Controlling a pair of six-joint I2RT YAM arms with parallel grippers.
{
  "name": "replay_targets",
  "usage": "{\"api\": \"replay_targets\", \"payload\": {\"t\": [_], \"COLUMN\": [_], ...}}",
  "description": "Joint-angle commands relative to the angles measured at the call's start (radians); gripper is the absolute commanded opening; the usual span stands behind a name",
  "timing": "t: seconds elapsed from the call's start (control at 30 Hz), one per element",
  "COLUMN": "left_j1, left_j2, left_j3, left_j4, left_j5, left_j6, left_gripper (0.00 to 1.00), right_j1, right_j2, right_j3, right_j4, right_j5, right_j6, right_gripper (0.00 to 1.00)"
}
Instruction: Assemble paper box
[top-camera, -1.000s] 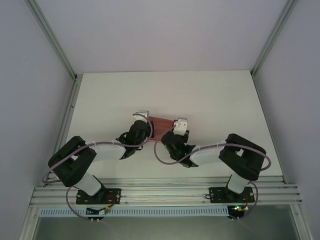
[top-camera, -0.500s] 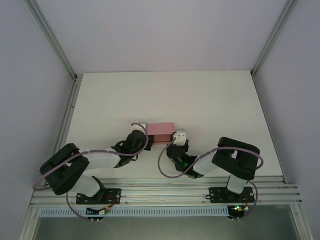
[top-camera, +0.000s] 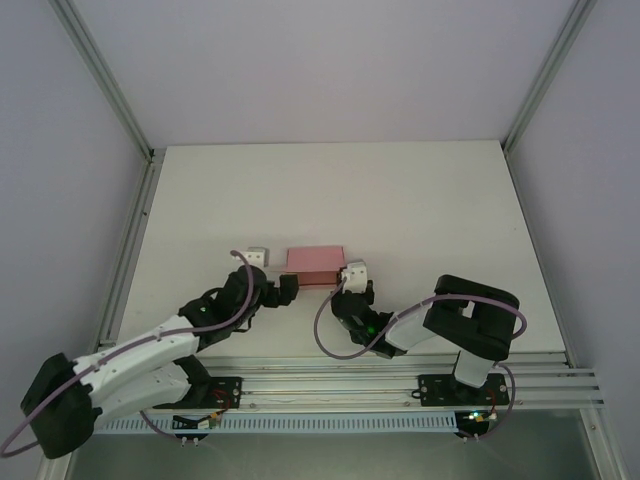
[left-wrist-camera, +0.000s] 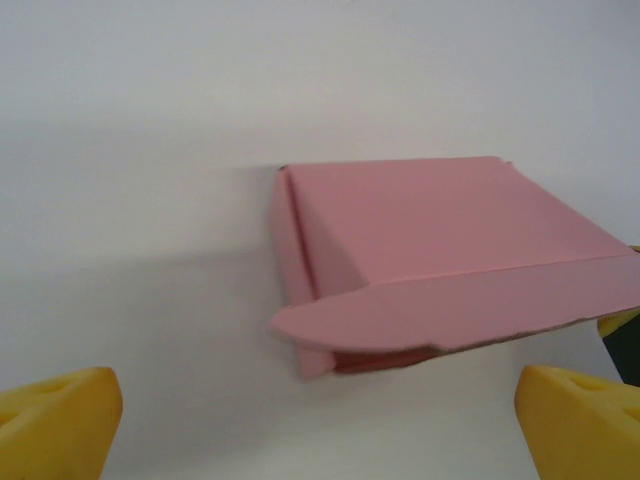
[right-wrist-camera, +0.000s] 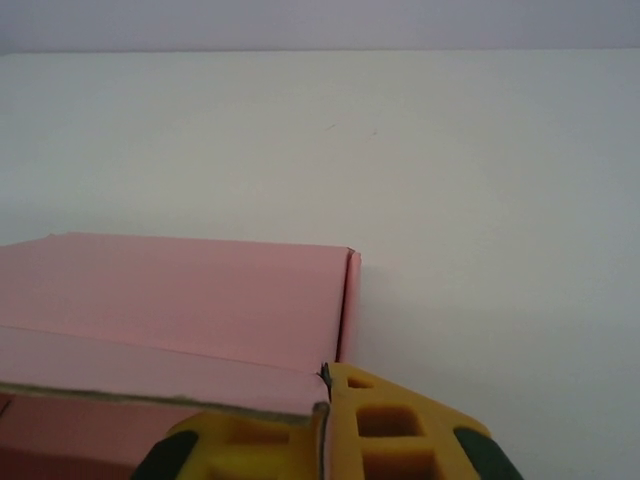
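**Pink box down on tabletop, right pincer nipping its corner, left pincer spread**

Paper box (top-camera: 315, 264) flat on the white tabletop (top-camera: 420, 200), about midway between the left and right edges and somewhat nearer the near edge than the far one. Small, shallow, rectangular, long side running left to right. Folded up, top panel closed over.

From the left wrist: paper box (left-wrist-camera: 440, 250) dead ahead, resting on the surface. Front flap with a rounded end overhanging the near side, lifted a little, dark gap beneath it. Left end wall creased and tucked in.

Left gripper (top-camera: 276, 271) just off the box's left near corner, not touching it. Jaws spread wide. Same in its own camera, left gripper (left-wrist-camera: 320, 440): yellow fingertips (left-wrist-camera: 55, 420) far out in the two lower corners, bare tabletop between them, box clear of both.

Right gripper (top-camera: 352, 276) at the box's right near corner, arm folded low along the near edge. From the right wrist, right gripper (right-wrist-camera: 322, 425) pressed together: yellow pads (right-wrist-camera: 390, 430) side by side with only a thin seam, the box's right end wall running into that seam. Paper box (right-wrist-camera: 180, 295) stretching away to the left, flap edge lying over the left pad.
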Motion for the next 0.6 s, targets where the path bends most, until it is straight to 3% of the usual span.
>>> {"api": "replay_targets", "payload": {"t": [0.0, 0.23, 0.3, 0.47, 0.57], "left_j1": [0.002, 0.097, 0.162, 0.229, 0.238], "left_j2": [-0.055, 0.200, 0.307, 0.493, 0.545], "left_j3": [0.099, 0.278, 0.311, 0.376, 0.358], "left_j4": [-0.221, -0.222, -0.194, -0.157, -0.127], "left_j5": [-0.049, 0.049, 0.144, 0.233, 0.290], "left_j6": [-0.145, -0.191, -0.180, -0.094, -0.067], "left_gripper": [1.00, 1.00, 1.00, 1.00, 0.96], "right_j1": [0.007, 0.007, 0.007, 0.006, 0.006], "right_j2": [0.019, -0.005, -0.013, -0.076, -0.182], "right_j3": [0.001, 0.002, 0.001, -0.023, -0.029], "right_j4": [-0.062, -0.133, -0.158, -0.245, -0.405], "right_j5": [-0.075, -0.148, -0.167, -0.220, -0.290], "right_j6": [-0.030, -0.029, -0.028, -0.002, 0.017], "right_gripper": [0.13, 0.22, 0.25, 0.52, 0.67]}}
